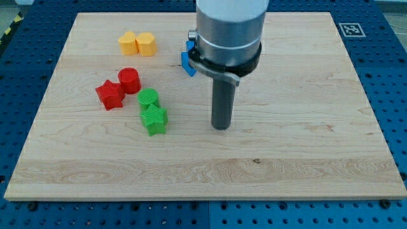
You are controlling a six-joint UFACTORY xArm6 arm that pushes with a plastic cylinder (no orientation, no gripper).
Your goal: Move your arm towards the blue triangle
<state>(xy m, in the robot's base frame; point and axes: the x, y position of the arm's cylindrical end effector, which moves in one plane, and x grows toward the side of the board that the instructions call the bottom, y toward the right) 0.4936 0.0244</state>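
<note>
Two blue pieces show at the left edge of my arm's grey body: a lower one [187, 63] and a small upper one [191, 43]. Both are mostly hidden by the arm, so I cannot tell which is the blue triangle. My tip [220, 127] rests on the wooden board [305, 140] below and to the right of these blue pieces, about a hundred pixels from the lower one. It touches no block.
Two yellow blocks [137, 44] sit side by side at the view's upper left. A red star [110, 94] and a red cylinder [129, 80] lie left of centre. A green cylinder [149, 98] and a green star [154, 119] lie just left of my tip.
</note>
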